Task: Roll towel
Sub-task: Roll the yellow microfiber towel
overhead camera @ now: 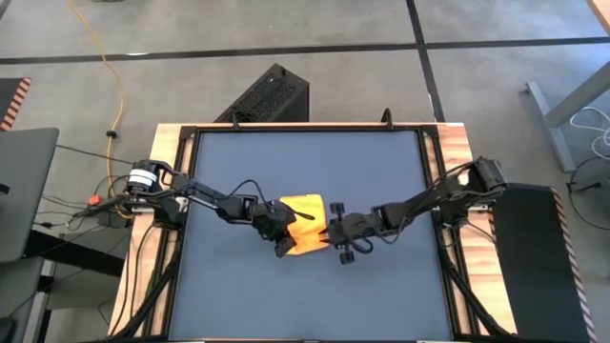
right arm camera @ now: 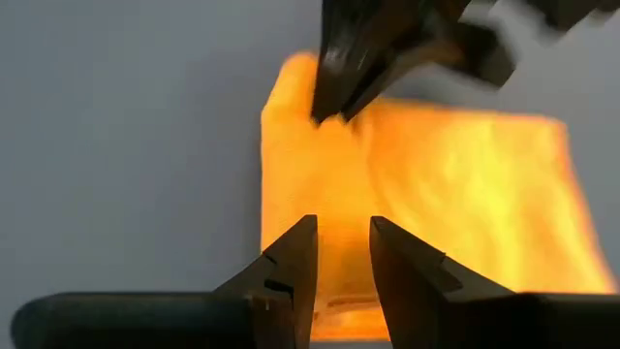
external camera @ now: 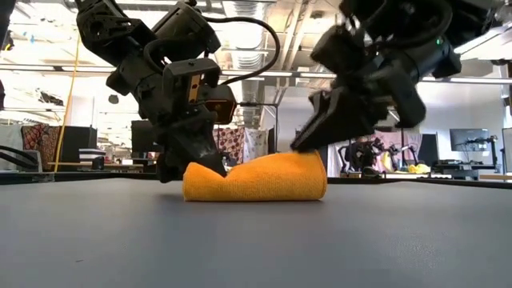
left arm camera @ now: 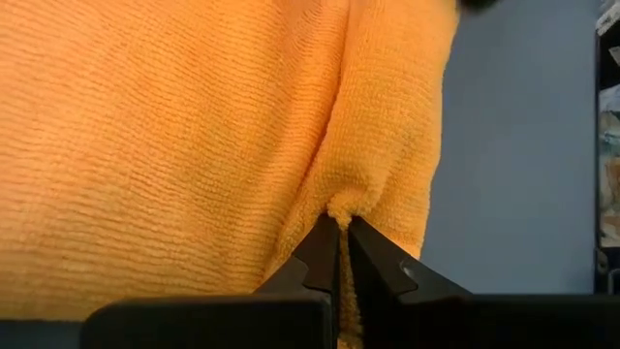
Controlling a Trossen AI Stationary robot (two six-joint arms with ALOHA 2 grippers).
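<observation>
a dark blue tabletop (overhead camera: 381, 181) in a light wooden frame stands on a grey floor; the low view looks across it into a cluttered workshop with racks and screens behind.

the left claw (overhead camera: 283, 240) is down at the left edge of the towel (overhead camera: 307, 225), which lies near the middle of the tabletop as a yellow-orange bundle. from above, the claw's dark body hides that edge of the cloth. the left wrist view shows what the high view cannot: the two dark fingers (left arm camera: 315, 262) are clenched tight together on a small pucker of the towel (left arm camera: 174, 145), the fabric filling most of that picture and cut off at its borders. in the low view the left claw (external camera: 196, 164) presses into the towel (external camera: 256, 178), which sits as a low rounded roll on the tabletop (external camera: 256, 240).

the right claw (overhead camera: 335, 232) is at the towel's right edge. in the right wrist view its fingers (right arm camera: 295, 262) stand a little apart with the towel (right arm camera: 455, 184) beyond and between them; whether they pinch cloth cannot be told. the same view shows the left claw (right arm camera: 325, 111) on the far side of the towel. in the low view the right claw (external camera: 308, 142) touches the roll's upper right end, its tips hard to separate.
</observation>
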